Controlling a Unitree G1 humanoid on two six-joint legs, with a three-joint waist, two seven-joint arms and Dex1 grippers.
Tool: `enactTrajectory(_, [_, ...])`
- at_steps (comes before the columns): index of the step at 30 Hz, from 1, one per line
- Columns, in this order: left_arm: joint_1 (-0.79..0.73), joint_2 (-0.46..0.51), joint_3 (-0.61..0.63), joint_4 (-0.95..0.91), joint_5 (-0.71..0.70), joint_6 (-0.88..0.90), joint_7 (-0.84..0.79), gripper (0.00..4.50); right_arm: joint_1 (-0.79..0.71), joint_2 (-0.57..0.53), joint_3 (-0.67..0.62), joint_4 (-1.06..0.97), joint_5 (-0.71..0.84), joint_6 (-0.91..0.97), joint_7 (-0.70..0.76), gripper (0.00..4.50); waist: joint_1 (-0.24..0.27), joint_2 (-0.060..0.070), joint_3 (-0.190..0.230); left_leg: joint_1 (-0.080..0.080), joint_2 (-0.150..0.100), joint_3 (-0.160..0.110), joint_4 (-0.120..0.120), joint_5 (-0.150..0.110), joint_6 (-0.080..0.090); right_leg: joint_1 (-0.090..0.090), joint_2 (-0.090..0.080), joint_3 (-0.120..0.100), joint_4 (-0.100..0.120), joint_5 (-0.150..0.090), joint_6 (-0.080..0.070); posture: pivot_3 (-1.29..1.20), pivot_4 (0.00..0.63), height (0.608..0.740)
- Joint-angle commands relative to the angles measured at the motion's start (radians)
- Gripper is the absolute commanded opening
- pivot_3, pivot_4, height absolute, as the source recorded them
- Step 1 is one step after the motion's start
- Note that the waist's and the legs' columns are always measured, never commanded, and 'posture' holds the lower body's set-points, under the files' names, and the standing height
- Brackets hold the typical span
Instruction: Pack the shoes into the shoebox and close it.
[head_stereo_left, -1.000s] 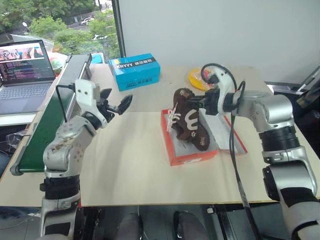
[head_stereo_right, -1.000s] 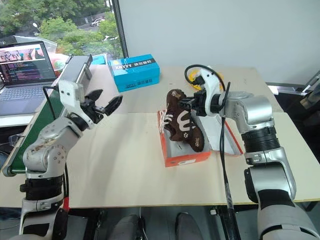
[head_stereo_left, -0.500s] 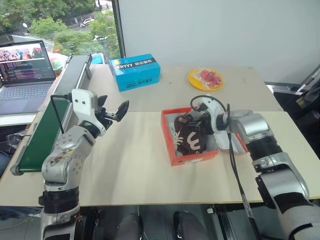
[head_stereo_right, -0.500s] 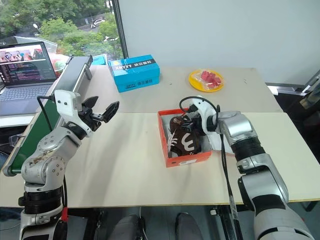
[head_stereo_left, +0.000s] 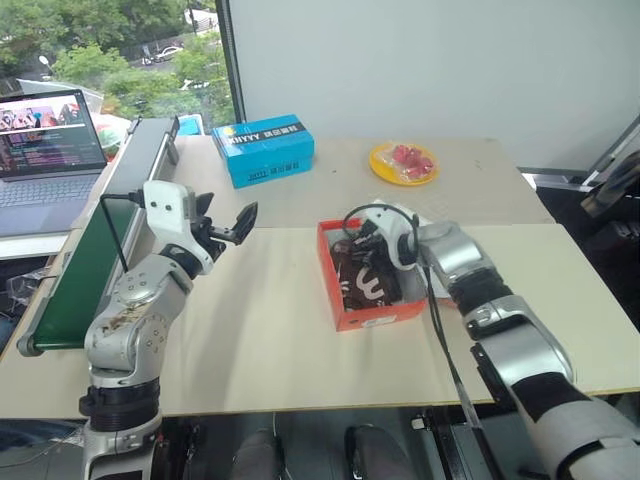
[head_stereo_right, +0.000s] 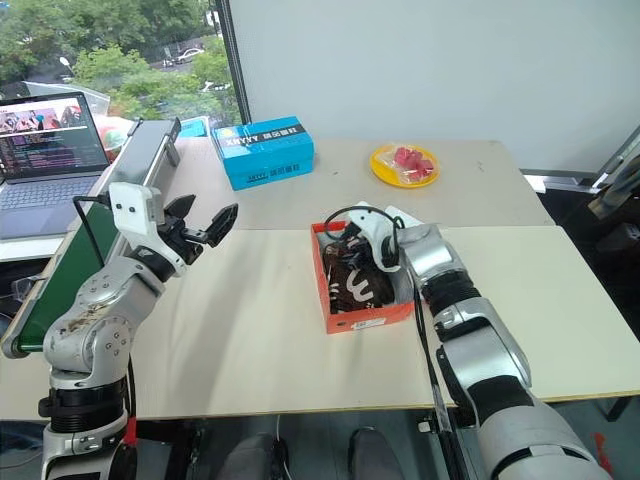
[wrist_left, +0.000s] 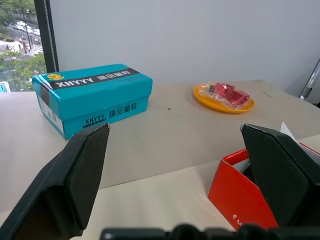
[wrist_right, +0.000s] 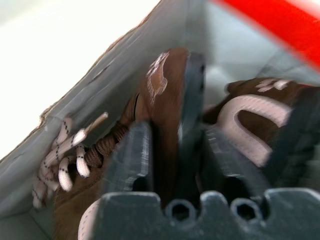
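The orange-red shoebox (head_stereo_left: 385, 318) stands open in the middle of the table, its lid lying back on the right, mostly behind my right arm. Both dark brown shoes (head_stereo_left: 366, 284) with white side marks lie inside it. My right gripper (head_stereo_left: 358, 238) reaches down into the back of the box. In the right wrist view its fingers (wrist_right: 132, 150) stand apart, open, with the upper shoe's brown collar (wrist_right: 165, 105) between them and pale laces (wrist_right: 65, 160) beside it. My left gripper (head_stereo_left: 228, 222) hangs wide open and empty in the air, left of the box.
A blue box with white lettering (head_stereo_left: 262, 148) and a yellow plate of red packets (head_stereo_left: 403, 162) sit at the back of the table. A green conveyor (head_stereo_left: 80, 270) runs along the left edge, with a laptop (head_stereo_left: 50, 140) beyond it.
My right gripper has come down and lowered the shoe it carried into the shoebox beside the other one, and its fingers have spread. The left arm has stayed about where it was.
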Motion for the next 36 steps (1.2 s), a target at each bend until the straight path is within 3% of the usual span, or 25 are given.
enactTrajectory(1, [-0.021, 0.007, -0.013, -0.023, 0.005, -0.007, -0.013, 4.50, 0.025, -0.020, -0.022, -0.052, -0.005, 0.034, 0.021, 3.21, 0.007, 0.000, 0.000, -0.001, 0.000, 0.000, 0.000, 0.000, 0.000, -0.001, 0.000, -0.001, 0.000, 0.000, 0.000, 0.00, 0.150, 0.740])
enactTrajectory(5, [-0.041, 0.007, -0.028, 0.003, 0.008, -0.011, -0.030, 4.50, 0.023, -0.065, -0.066, -0.187, 0.013, 0.100, 0.022, 4.47, 0.009, 0.001, 0.000, -0.003, 0.000, 0.000, 0.001, 0.000, 0.000, -0.001, -0.002, -0.002, 0.000, 0.000, 0.000, 0.00, 0.150, 0.740])
enactTrajectory(15, [-0.129, 0.022, -0.094, 0.117, 0.042, -0.047, -0.129, 4.50, 0.012, -0.182, -0.230, -0.595, 0.173, 0.453, 0.043, 4.47, 0.006, 0.002, 0.001, -0.005, -0.001, -0.001, 0.001, 0.000, 0.000, -0.004, -0.001, -0.001, 0.000, 0.000, 0.000, 0.00, 0.150, 0.740])
enactTrajectory(19, [-0.176, 0.074, -0.150, 0.178, 0.053, -0.060, -0.257, 4.50, 0.093, -0.287, -0.304, -0.767, 0.220, 0.526, 0.025, 4.47, 0.010, 0.002, 0.001, -0.005, -0.001, 0.000, 0.001, 0.000, 0.000, -0.004, -0.001, -0.002, -0.001, 0.000, 0.000, 0.00, 0.150, 0.740])
enactTrajectory(22, [-0.196, 0.130, -0.209, 0.206, 0.048, -0.061, -0.399, 4.50, 0.202, -0.364, -0.364, -0.886, 0.250, 0.590, -0.004, 3.27, 0.023, 0.002, 0.001, -0.008, -0.002, 0.000, 0.001, 0.000, 0.001, -0.004, -0.002, -0.003, -0.003, 0.000, 0.000, 0.00, 0.150, 0.740])
enactTrajectory(23, [-0.198, 0.145, -0.224, 0.210, 0.045, -0.060, -0.438, 4.50, 0.232, -0.381, -0.380, -0.920, 0.264, 0.607, -0.009, 3.14, 0.024, 0.002, 0.001, -0.008, -0.002, 0.000, 0.001, 0.000, 0.001, -0.004, -0.002, -0.004, -0.003, 0.000, 0.001, 0.00, 0.150, 0.740])
enactTrajectory(25, [-0.203, 0.171, -0.253, 0.218, 0.034, -0.064, -0.532, 4.50, 0.300, -0.406, -0.433, -0.998, 0.291, 0.660, -0.031, 2.26, 0.025, 0.002, 0.001, -0.008, -0.002, 0.001, 0.001, -0.001, 0.002, -0.004, -0.002, -0.003, -0.003, 0.000, 0.001, 0.00, 0.150, 0.740])
enactTrajectory(27, [-0.227, 0.186, -0.284, 0.249, 0.024, -0.064, -0.627, 4.50, 0.400, -0.426, -0.527, -1.109, 0.321, 0.736, -0.060, 1.79, 0.026, 0.002, 0.001, -0.008, -0.002, 0.001, 0.002, -0.001, 0.002, -0.004, -0.002, -0.003, -0.003, 0.000, 0.001, 0.00, 0.150, 0.740])
enactTrajectory(31, [-0.315, 0.177, -0.346, 0.368, 0.052, -0.096, -0.766, 4.50, 0.591, -0.419, -0.711, -1.314, 0.349, 0.883, -0.121, 0.28, 0.032, 0.002, 0.001, -0.008, -0.002, 0.000, 0.003, -0.001, 0.002, -0.004, -0.001, -0.003, -0.002, -0.001, 0.001, 0.00, 0.150, 0.740])
enactTrajectory(32, [-0.337, 0.174, -0.365, 0.399, 0.063, -0.111, -0.799, 4.50, 0.643, -0.418, -0.748, -1.361, 0.352, 0.909, -0.135, 0.06, 0.031, 0.002, 0.001, -0.008, -0.002, 0.000, 0.003, -0.001, 0.002, -0.004, -0.001, -0.003, -0.003, -0.001, 0.001, 0.00, 0.150, 0.740])
enactTrajectory(36, [-0.399, 0.149, -0.413, 0.488, 0.103, -0.160, -0.877, 4.50, 0.792, -0.422, -0.822, -1.517, 0.382, 0.975, -0.157, 0.06, 0.029, 0.002, 0.001, -0.008, -0.003, 0.000, 0.003, -0.001, 0.002, -0.003, -0.002, -0.002, -0.003, -0.001, 0.002, 0.00, 0.150, 0.740])
